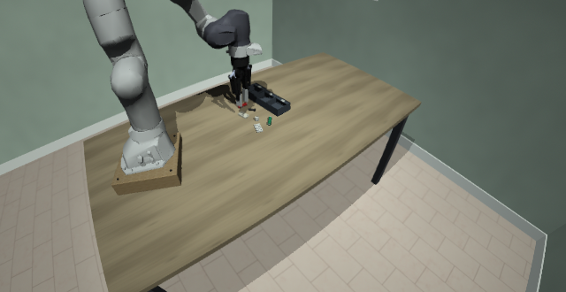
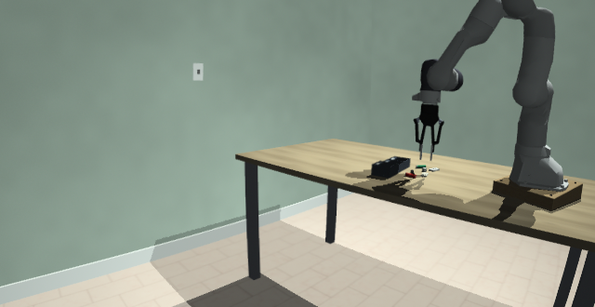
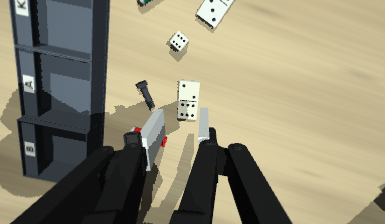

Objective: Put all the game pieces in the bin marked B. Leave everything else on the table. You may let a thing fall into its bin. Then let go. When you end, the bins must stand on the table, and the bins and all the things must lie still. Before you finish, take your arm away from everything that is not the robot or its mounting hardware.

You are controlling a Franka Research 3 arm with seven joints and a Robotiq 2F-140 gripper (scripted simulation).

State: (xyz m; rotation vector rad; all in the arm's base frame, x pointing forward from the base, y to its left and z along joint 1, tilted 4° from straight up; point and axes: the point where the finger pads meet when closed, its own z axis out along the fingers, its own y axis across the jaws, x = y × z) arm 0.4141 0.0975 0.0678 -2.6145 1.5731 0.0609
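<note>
Gripper fingers (image 1: 241,102) (image 2: 426,158) of mine stand narrowly apart above the table (image 1: 199,186) (image 2: 302,158) (image 3: 303,100), nothing held between them. From my wrist, the near domino (image 1: 243,115) (image 2: 424,175) (image 3: 188,100) lies just beyond my tips; the die (image 1: 256,119) (image 3: 179,41) and far domino (image 1: 258,127) (image 2: 434,169) (image 3: 214,11) lie farther off. All three are outside bin B (image 3: 30,162), near left. A dark bolt (image 1: 252,110) (image 3: 145,95) lies left of the near domino; my left-side finger partly hides a red object (image 2: 410,175) (image 3: 164,142).
</note>
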